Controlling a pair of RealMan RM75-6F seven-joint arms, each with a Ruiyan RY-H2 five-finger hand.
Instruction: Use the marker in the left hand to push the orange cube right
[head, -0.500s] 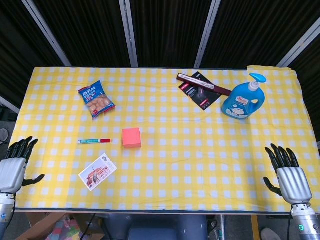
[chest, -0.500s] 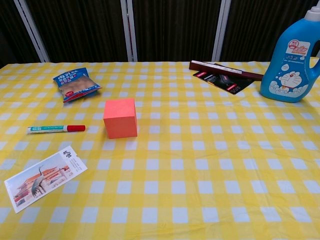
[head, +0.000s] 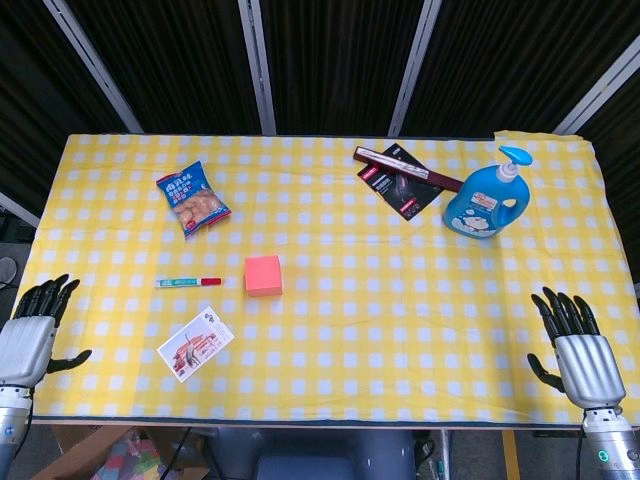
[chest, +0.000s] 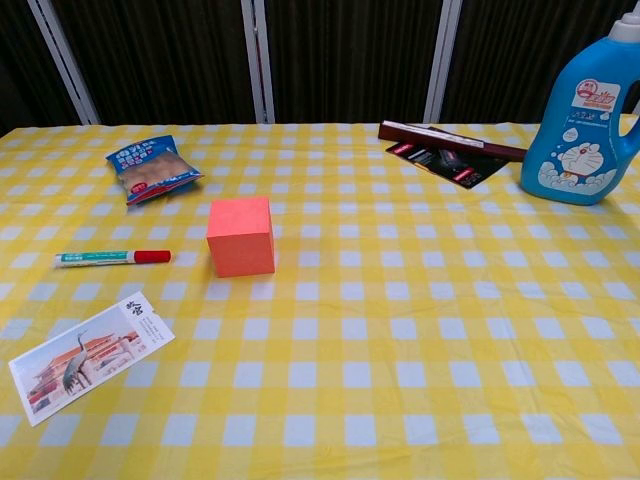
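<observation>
The orange cube (head: 263, 275) (chest: 241, 236) stands on the yellow checked tablecloth, left of the middle. A marker (head: 188, 282) (chest: 112, 258) with a red cap lies flat just left of the cube, cap end toward it, with a small gap between them. My left hand (head: 30, 333) hovers at the table's front left corner, fingers spread and holding nothing, well away from the marker. At the front right corner my right hand (head: 575, 345) is likewise spread and empty. Neither hand shows in the chest view.
A snack bag (head: 193, 198) lies at the back left. A printed card (head: 196, 343) lies in front of the marker. A dark packet with a long box (head: 404, 176) and a blue detergent bottle (head: 487, 200) stand at the back right.
My left hand has stayed where it was. The marker, cube and right hand are unchanged.
</observation>
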